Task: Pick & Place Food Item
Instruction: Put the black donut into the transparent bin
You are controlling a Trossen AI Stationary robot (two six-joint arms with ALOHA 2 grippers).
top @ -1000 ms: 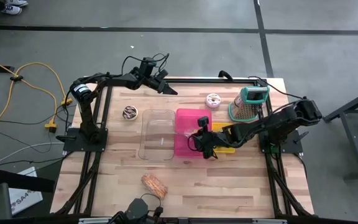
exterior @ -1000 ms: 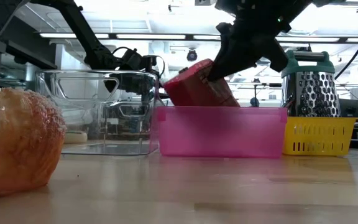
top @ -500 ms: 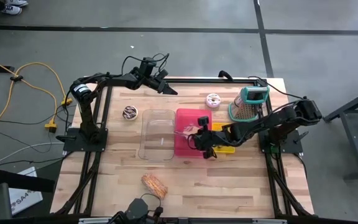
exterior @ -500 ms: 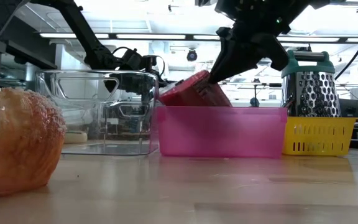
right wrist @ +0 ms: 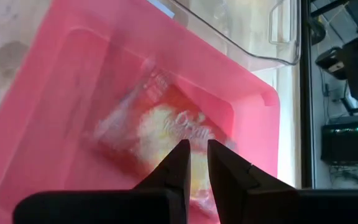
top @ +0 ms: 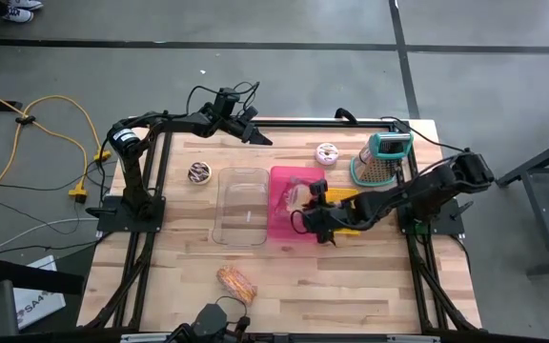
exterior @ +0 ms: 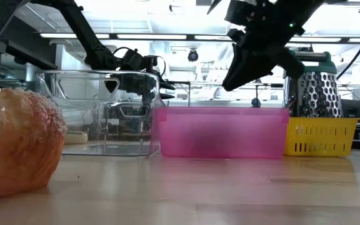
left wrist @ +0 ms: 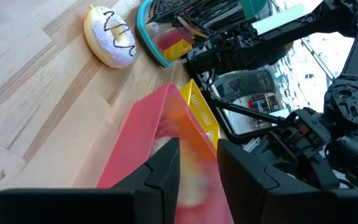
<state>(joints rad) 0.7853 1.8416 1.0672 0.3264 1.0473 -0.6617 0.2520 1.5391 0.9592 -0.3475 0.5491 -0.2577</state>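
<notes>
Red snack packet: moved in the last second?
Yes. The red snack packet dropped from above the pink bin's rim to inside it; right gripper hangs empty above.

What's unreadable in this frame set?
- Red snack packet in the pink bin: print blurred in the right wrist view; the tinted bin wall hides it in the low view.
- Clear container: contents lost to glare, low view.
- Pastry: cut off by the low view's edge.
- Small round item: too small, high view.
</notes>
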